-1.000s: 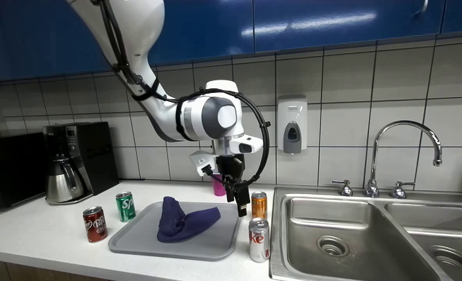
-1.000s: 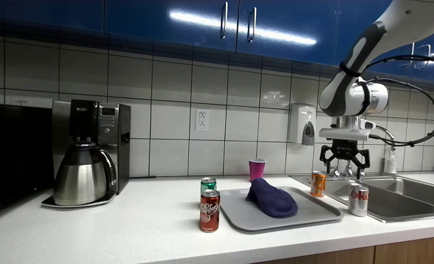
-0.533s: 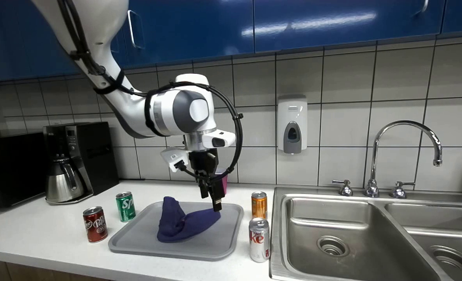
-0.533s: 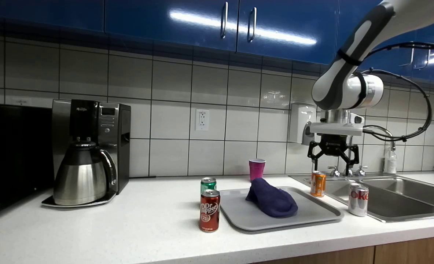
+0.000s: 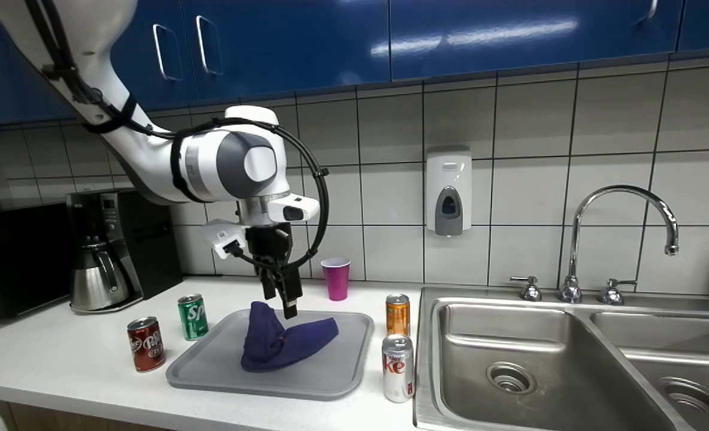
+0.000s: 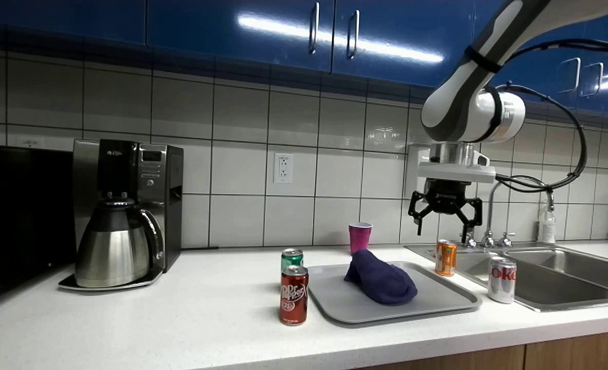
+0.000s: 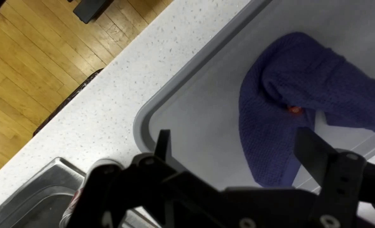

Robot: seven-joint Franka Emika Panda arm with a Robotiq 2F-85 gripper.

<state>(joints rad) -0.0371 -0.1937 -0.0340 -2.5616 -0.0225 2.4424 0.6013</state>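
- Towel [image 5: 288,347]: purple, doubled over, lying on the grey tray [image 5: 339,377]. In the wrist view a small red spot shows in its fold, too small to tell what it is.
- Pincer [image 6: 442,235]: released, its fingers [image 7: 312,155] spread well apart. In both exterior views it hangs in the air over the white worktop [image 5: 85,359], apart from the towel. In the wrist view one finger covers part of the towel's edge.
- Green can [image 5: 193,317] and dark red can [image 5: 146,347]: both upright beside the tray, on the side toward the coffee maker [image 6: 119,172]. The red one stands nearer the worktop's front edge.
- Orange can [image 5: 397,316] and silver can [image 5: 397,371]: both upright between the tray and the steel sink [image 5: 427,359]. The silver one is nearer the front edge and partly hidden by the pincer in the wrist view.
- Pink cup [image 5: 336,280]: upright behind the tray, near the tiled wall [image 5: 528,191].
- Steel jug [image 6: 114,257]: standing in the coffee maker, well apart from the sink.
- Curved tap [image 5: 573,239]: at the back of the sink's two bowls.
- Soap dispenser [image 5: 448,191]: on the wall, below the blue cupboards [image 5: 306,42].
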